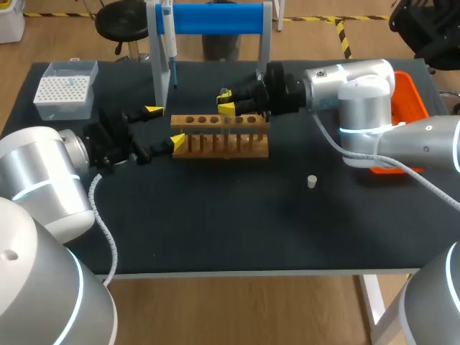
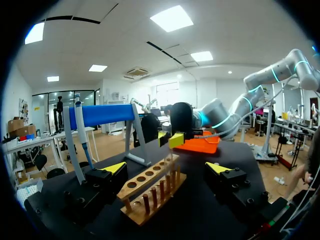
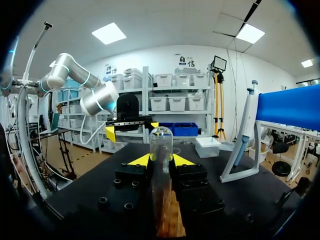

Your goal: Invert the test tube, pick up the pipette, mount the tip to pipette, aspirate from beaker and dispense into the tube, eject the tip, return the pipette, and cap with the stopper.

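From above, the left pincer (image 1: 165, 125) is gaping wide, holding nothing, at the end of the wooden rack (image 1: 219, 136) on the desk. In the left wrist view, the rack is lying between its spread fingers. In the right wrist view, the right pincer (image 3: 161, 161) is clamping the test tube (image 3: 161, 145) upright, rounded end up, over the rack.
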{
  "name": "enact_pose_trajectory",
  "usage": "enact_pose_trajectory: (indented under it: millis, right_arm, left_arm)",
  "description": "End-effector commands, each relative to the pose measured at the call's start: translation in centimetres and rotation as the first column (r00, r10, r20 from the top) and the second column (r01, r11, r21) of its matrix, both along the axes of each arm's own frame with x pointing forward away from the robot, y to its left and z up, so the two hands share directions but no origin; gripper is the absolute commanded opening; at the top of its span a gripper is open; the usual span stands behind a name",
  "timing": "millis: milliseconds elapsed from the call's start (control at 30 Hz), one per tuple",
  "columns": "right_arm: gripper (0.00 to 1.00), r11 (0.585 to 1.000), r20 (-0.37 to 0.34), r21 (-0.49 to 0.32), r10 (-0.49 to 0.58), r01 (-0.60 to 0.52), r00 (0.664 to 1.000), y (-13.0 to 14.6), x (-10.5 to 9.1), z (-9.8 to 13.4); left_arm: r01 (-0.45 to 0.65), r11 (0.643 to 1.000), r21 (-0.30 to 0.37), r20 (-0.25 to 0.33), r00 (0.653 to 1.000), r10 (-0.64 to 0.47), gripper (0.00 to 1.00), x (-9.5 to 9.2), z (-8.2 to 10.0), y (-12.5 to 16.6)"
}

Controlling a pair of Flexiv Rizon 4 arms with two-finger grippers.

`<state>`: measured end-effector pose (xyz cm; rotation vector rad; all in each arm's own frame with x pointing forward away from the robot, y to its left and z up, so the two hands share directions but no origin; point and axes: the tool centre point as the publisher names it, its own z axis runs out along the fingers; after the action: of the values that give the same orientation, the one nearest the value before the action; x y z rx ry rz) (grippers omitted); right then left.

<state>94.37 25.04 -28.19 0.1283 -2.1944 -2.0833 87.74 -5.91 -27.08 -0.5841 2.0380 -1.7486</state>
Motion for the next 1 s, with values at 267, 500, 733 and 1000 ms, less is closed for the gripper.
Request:
enact_pose_trajectory:
  millis: [267,500,733,1000]
  right_arm:
    - [0.00,1.000,-0.004,0.008,-0.009,0.009,1.000,0.0,-0.1,0.3]
    - [0.00,1.000,-0.007,0.013,-0.013,0.013,1.000,0.1,-0.1,0.6]
    - [0.00,1.000,-0.006,0.012,-0.017,0.017,1.000,0.2,0.0,0.9]
    - [0.00,1.000,0.001,0.007,-0.021,0.021,1.000,0.3,-0.1,1.2]
  left_arm:
    - [-0.006,1.000,0.002,0.000,1.000,0.006,1.00,-0.1,0.0,-0.1]
    - [-0.006,1.000,0.002,0.000,1.000,0.006,1.00,-0.1,0.0,-0.1]
    - [-0.006,1.000,0.002,0.000,1.000,0.006,1.00,-0.1,0.0,-0.1]
    - [-0.006,1.000,0.002,0.000,1.000,0.006,1.00,-0.1,0.0,-0.1]
